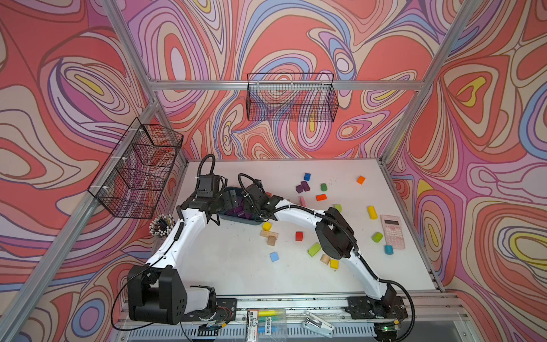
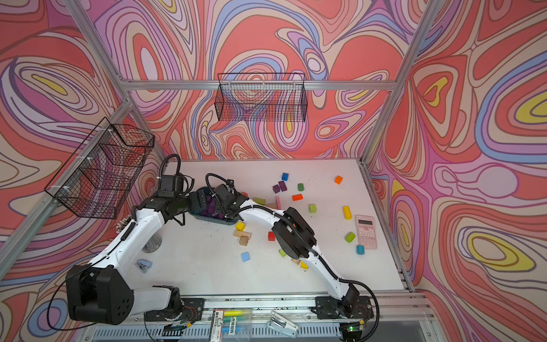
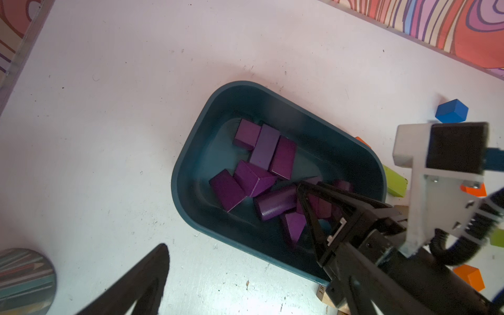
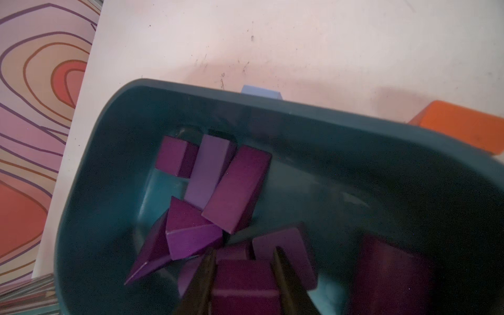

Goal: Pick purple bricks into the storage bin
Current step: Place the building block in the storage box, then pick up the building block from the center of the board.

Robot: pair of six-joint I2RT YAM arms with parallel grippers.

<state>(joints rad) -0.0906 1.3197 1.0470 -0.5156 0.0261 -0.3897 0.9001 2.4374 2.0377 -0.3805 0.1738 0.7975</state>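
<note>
— Right hand is pinching one small dark-purple wooden brick between its black fingers, low inside the dark teal plastic storage bin.

— And the left hand is spread wide, holding nothing, close by the bin.

— Where are the rest?

— Most lie in the bin: a long flat one, a wedge, a round one. Two more purple bricks sit together on the white bench, well apart from the bin, toward the back wall.

— Are they hard to pick up?

— I think not. They look like painted wood, so light and hard, not easy to break. The paint may be slippery. I would hold two flat sides that face each other, never a slanted side, or the brick could pop out.

— What is in the way?

— A small blue cube and a green round block sit near those two. An orange-red block lies between them and the bin, and a pink slab just in front of them. Both arms crowd over the bin, so they could bump. A pink calculator lies far off to the side, so it is no bother.
</note>
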